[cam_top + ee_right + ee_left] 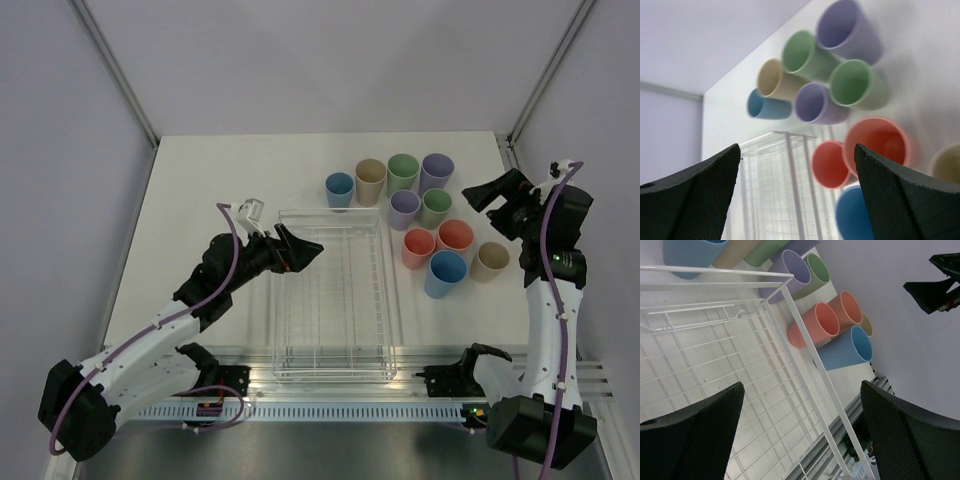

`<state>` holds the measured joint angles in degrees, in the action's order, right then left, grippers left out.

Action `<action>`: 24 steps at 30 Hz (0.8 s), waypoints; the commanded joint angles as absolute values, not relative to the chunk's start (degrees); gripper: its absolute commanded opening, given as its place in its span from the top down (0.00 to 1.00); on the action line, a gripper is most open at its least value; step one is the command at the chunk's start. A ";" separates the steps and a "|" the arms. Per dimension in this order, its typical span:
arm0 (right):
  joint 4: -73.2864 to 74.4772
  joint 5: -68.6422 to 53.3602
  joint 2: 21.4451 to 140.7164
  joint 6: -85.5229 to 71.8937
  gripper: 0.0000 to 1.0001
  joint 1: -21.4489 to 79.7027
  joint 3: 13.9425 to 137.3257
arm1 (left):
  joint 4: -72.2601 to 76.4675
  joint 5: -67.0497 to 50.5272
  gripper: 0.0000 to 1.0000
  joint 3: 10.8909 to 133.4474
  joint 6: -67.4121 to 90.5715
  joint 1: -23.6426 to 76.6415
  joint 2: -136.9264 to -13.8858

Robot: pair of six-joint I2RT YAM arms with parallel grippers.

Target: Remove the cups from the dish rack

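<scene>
Closest to its wrist camera, the left gripper (802, 385) had its jaws spread wide, and nothing was between them. Below them lay the wire grid of the dish rack (330, 213), and no cup stood inside it. The right gripper (797, 147) also had its jaws fully apart and held nothing. It looked down on the cups (420, 215) from above.

All ten cups stood upright on the table (220, 190), mouths up, in a close group behind and to the right of the rack. Some touched each other. The blue cup (446, 272) was just beside the right wall of the rack.

I judged the cups to be light and stiff, not fragile, with a matte skin that should not slip much. They are tapered, so a grip on the lower body could slide. A better hold seemed to be at the rim, one finger inside and one outside. Because they stood so close, a push could tip a neighbour.

The left arm reached low from its base, its wrist over the far left corner of the rack and pointing to the right. The right arm stood nearly upright, its wrist bent to the left, and the gripper was raised to the right of the group. The unloading looked complete.
</scene>
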<state>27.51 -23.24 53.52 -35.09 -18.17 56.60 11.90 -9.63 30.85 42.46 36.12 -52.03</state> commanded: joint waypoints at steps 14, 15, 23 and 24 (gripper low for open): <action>11.25 -43.33 48.25 -34.72 0.02 3.50 55.54 | -14.05 -12.92 0.00 45.79 31.73 36.83 -37.63; 11.34 -43.33 49.12 -34.19 0.02 4.91 55.98 | -14.67 -12.75 0.00 46.57 31.64 36.83 -36.40; 19.33 -30.95 53.61 -25.94 0.02 20.91 64.06 | -18.10 -13.97 0.00 49.30 31.38 36.83 -35.68; 19.60 -30.42 53.96 -25.49 0.02 21.53 64.68 | -18.37 -13.89 0.00 49.83 31.29 36.83 -35.77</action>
<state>18.11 -35.62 53.60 -30.04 19.20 60.18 -15.42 -12.62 47.42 33.50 36.62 -35.16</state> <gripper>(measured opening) 0.979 0.995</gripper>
